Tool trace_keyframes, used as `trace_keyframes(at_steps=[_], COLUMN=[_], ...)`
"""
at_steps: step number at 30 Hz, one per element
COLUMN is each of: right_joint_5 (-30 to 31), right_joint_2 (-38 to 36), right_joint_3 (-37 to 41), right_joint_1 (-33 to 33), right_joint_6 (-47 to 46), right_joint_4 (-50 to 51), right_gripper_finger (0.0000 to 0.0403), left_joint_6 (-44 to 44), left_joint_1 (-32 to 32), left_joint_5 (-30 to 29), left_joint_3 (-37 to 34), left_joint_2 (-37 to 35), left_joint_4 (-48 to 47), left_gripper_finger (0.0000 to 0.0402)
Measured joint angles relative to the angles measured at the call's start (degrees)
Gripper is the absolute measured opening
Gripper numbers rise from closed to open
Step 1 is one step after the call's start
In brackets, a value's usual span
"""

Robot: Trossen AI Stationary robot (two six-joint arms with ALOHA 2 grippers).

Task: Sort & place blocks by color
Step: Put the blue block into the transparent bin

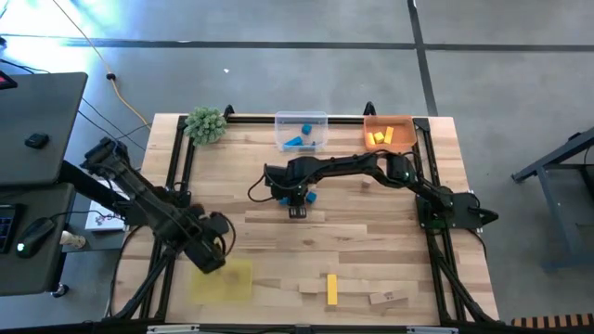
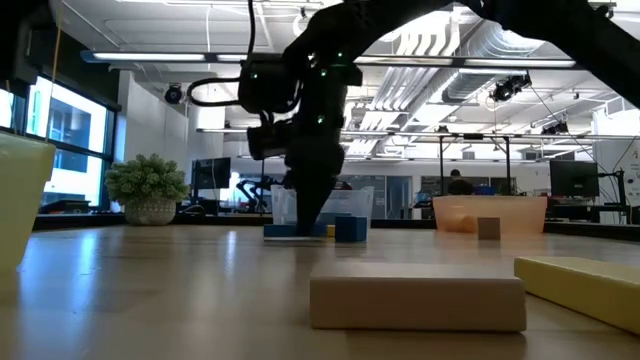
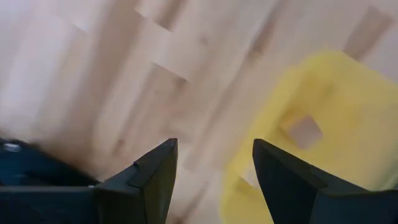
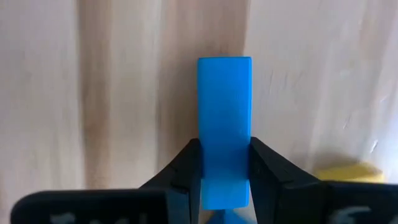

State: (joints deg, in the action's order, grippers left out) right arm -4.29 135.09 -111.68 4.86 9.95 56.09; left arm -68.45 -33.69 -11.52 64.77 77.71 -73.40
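Note:
My right gripper (image 1: 295, 202) reaches to the table's middle, pointing down, and is shut on a blue bar (image 4: 224, 112). A blue cube (image 1: 313, 197) lies just right of it. The low view shows the gripper (image 2: 305, 222) down at the tabletop beside the blue cube (image 2: 351, 228). My left gripper (image 1: 212, 246) is open (image 3: 214, 168) and hovers beside the yellow tray (image 1: 223, 281), which holds two plain wood blocks (image 3: 303, 132). A yellow bar (image 1: 331, 289) and plain wood blocks (image 1: 388, 297) lie by the near edge. My right gripper pinches the blue bar between its two fingers (image 4: 186, 171), at the bar's end nearest the wrist (image 4: 224, 180). It comes from above, pointing down, with the fingers across the bar's width. The low view shows the fingertips at tabletop height; whether the bar is lifted, I cannot tell.
The clear tray (image 1: 302, 130) at the far edge holds blue blocks. The orange tray (image 1: 388, 133) to its right holds yellow ones. A green plant ball (image 1: 206, 123) sits at the far left corner. A plain wood block (image 2: 417, 300) lies close to the low camera.

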Motion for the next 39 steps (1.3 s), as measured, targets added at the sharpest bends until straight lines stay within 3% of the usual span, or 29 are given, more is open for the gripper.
trace_keyframes(at_steps=[11, 27, 33, 39], right_joint_5=[-0.1, 6.0, 10.2, 10.1], right_joint_2=[-3.3, -3.3, -3.3, -3.3], right_joint_3=[-4.9, -19.7, -19.7, -17.2], right_joint_1=[2.6, 12.5, 17.8, 22.0], right_joint_6=[-3.1, -3.2, -2.1, -2.4], right_joint_4=[2.2, 8.1, 7.7, 4.6], right_gripper_finger=[0.0073, 0.0073, 0.0073, 0.0073], left_joint_6=[9.0, 23.2, 25.6, 28.2], left_joint_1=[9.4, 25.0, 31.2, 37.7], left_joint_5=[-12.7, -20.0, -23.4, -23.9], left_joint_3=[0.0, 0.0, 0.0, 0.0], left_joint_2=[-6.7, -7.8, -7.8, -7.8], left_joint_4=[-2.7, -3.2, -3.1, -0.9], left_gripper_finger=[0.0197, 0.0197, 0.0197, 0.0197])
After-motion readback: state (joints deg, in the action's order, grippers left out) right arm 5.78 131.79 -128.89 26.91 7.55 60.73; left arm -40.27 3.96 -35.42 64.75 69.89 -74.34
